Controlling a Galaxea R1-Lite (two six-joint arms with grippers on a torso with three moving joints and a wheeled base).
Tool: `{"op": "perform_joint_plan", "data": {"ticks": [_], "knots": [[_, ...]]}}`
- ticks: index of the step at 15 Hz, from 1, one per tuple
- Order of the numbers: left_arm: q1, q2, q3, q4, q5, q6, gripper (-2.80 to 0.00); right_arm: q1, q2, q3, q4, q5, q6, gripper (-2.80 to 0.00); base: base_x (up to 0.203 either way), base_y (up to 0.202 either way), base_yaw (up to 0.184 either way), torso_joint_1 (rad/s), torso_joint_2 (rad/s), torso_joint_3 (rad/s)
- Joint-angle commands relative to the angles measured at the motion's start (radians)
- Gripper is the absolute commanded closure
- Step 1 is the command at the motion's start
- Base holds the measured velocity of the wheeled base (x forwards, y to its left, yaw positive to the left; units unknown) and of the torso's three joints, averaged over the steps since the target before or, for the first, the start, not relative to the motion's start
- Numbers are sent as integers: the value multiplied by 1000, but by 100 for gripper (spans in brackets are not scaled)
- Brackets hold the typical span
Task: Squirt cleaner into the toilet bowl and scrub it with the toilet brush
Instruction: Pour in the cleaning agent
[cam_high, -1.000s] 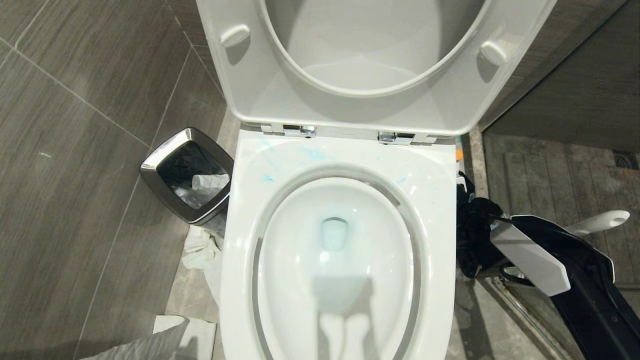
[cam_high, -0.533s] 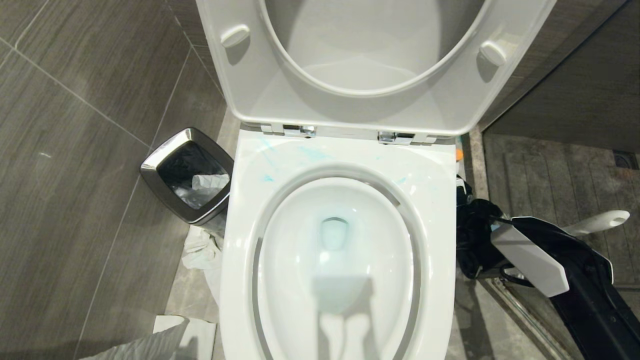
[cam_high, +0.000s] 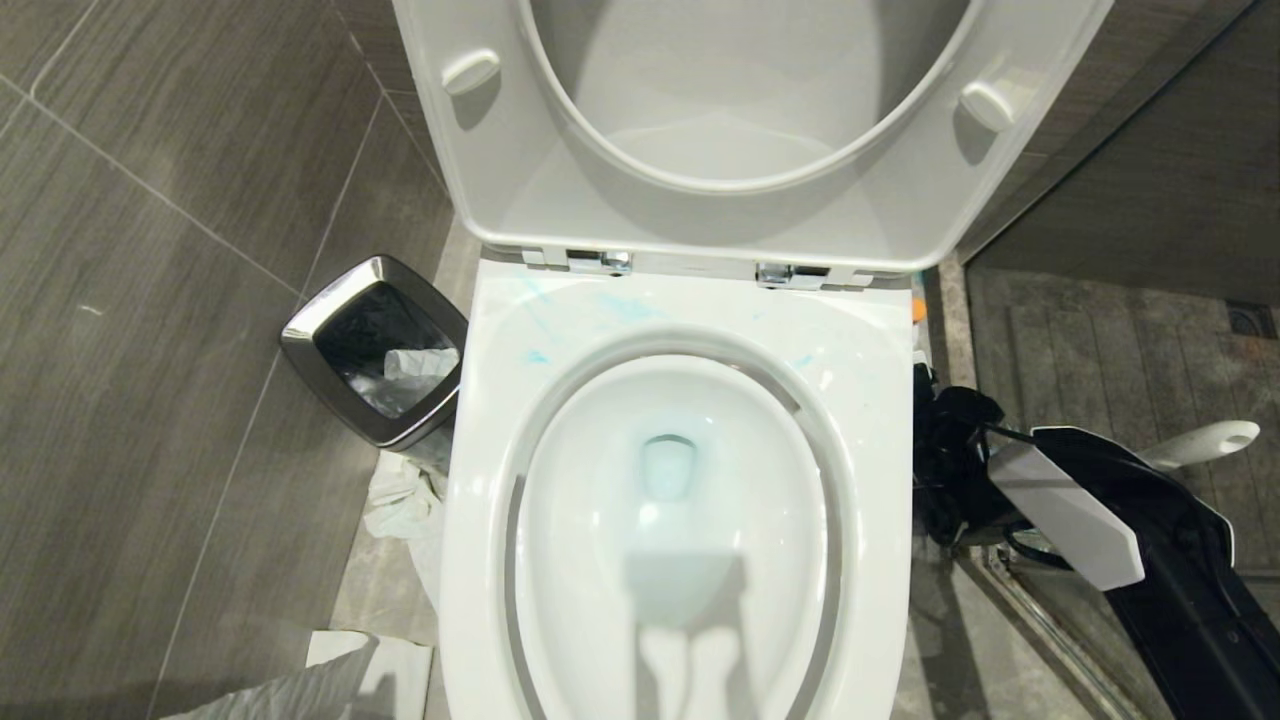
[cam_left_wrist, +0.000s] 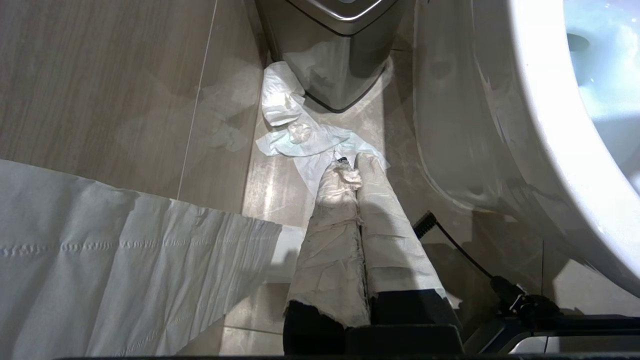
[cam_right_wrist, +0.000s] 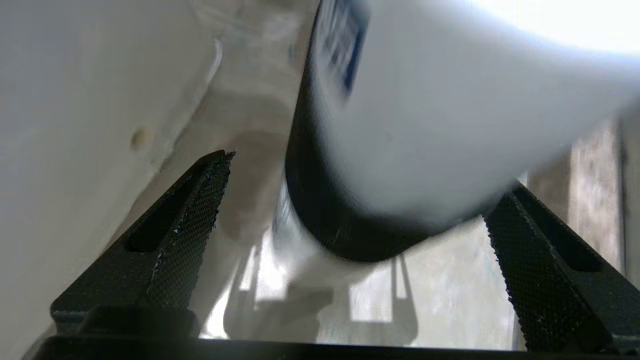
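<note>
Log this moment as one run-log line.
right gripper: fingers open, down beside glossy white toilet bowl, blurred white object between | left gripper: shut, parked | turquoise-blue cleaner streaks on rim | white toilet brush handle untouched

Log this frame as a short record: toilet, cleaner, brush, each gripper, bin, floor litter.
toilet: bowl open, seat and lid raised
cleaner: blue streaks on back rim, water tinted blue
brush: white handle right of the bowl, behind the right arm, not held
right gripper: low beside the bowl, open around a white bottle with a dark base, no contact visible
left gripper: shut, paper-wrapped, well above floor
bin: left of toilet
floor litter: tissue by bin
</note>
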Motion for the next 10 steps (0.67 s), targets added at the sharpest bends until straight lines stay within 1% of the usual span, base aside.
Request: {"op": "perform_joint_plan", "data": {"ticks": [1, 4, 8, 10], "knots": [[0, 0, 8, -1, 0, 0, 0, -4, 7, -54, 7, 3, -2, -280, 0, 0, 0, 0, 0, 0], [0, 0, 8, -1, 0, 0, 0, -11, 33, -133, 52, 9, -3, -280, 0, 0, 0, 0, 0, 0], [0, 0, 8, -1, 0, 0, 0, -11, 39, -145, 73, 34, -3, -280, 0, 0, 0, 0, 0, 0], [0, 0, 8, -1, 0, 0, 0, -11, 56, -182, 78, 37, -2, -280, 0, 0, 0, 0, 0, 0]]}}
